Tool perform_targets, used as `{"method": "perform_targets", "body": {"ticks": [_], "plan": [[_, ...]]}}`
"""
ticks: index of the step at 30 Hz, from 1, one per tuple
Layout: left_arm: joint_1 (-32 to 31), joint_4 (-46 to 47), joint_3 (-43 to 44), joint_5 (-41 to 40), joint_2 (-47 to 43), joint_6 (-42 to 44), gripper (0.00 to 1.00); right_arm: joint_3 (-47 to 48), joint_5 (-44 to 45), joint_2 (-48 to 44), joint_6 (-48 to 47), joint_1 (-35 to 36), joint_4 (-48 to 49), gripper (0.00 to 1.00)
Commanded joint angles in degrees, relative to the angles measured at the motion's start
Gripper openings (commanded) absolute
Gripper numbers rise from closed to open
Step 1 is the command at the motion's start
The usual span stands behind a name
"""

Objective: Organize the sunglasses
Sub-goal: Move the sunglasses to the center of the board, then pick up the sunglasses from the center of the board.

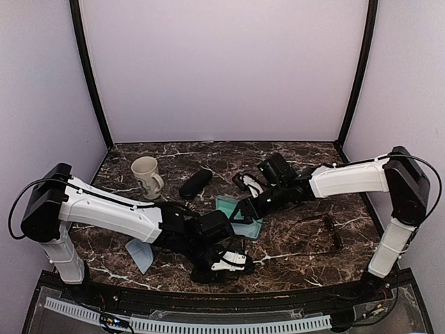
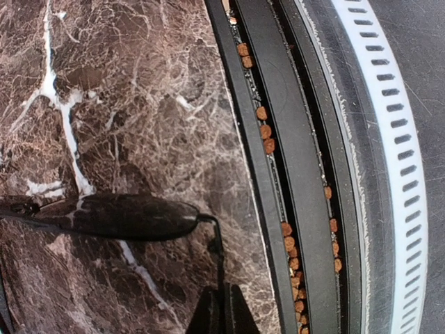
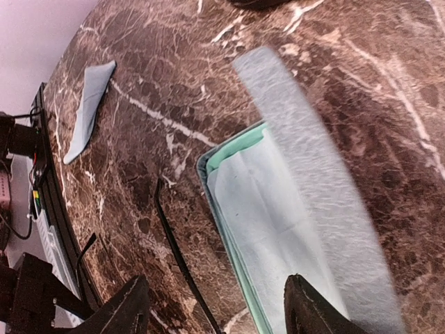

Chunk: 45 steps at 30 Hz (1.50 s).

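The left end effector (image 2: 222,314) is pressed together on the thin wire frame of a pair of sunglasses (image 2: 118,217). Its own wrist view shows this plainly: a dark lens lies flat on the marble counter (image 2: 104,90), just beside the black front rail (image 2: 278,139). From the top view, that end effector (image 1: 233,263) sits low near the front edge, and the pinched pair shows on the counter to the right of the arm.

The right end effector (image 3: 219,289) has its fingers spread over an open mint-green case (image 3: 278,209) with a pale lining; nothing is seen gripped between them. A thin dark strip (image 3: 174,243) lies just beside the case, and the pictures do not show what it is.

The top view shows the same pair of sunglasses (image 1: 328,229), lying on the counter well to the right of the case (image 1: 240,221). It also shows a black case (image 1: 196,183), a mug (image 1: 146,175), and a pale blue cloth (image 1: 141,255).
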Motion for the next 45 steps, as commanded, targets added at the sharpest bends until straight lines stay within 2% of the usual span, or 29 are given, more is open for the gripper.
{"method": "perform_targets", "body": {"ticks": [1, 11, 24, 32, 37, 45], "plan": [[-0.28, -2.90, 1.84, 0.55, 0.17, 3.70, 0.00, 3.13, -4.20, 2.62, -2.47, 2.13, -2.73, 0.68], [-0.24, -5.84, 2.17, -0.12, 0.48, 3.99, 0.00, 2.76, -7.99, 4.10, -3.53, 5.72, -3.73, 0.65], [-0.37, -5.41, 0.50, -1.44, -0.77, 3.90, 0.00, 1.71, -7.82, 4.24, -4.04, 7.13, -5.33, 0.60], [-0.55, -5.06, -1.19, -2.68, -0.99, 4.52, 0.00, 2.15, 0.21, 1.00, -3.13, 7.05, -5.96, 0.61], [-1.44, -6.29, -0.76, -4.53, -1.79, 5.26, 0.00, 5.82, 3.43, 2.62, -6.12, 6.88, -10.92, 0.62], [-4.19, -10.24, 0.08, -11.21, -3.62, 7.66, 0.00, 7.47, -2.72, 4.60, -7.53, 6.61, -12.77, 0.62]]}}
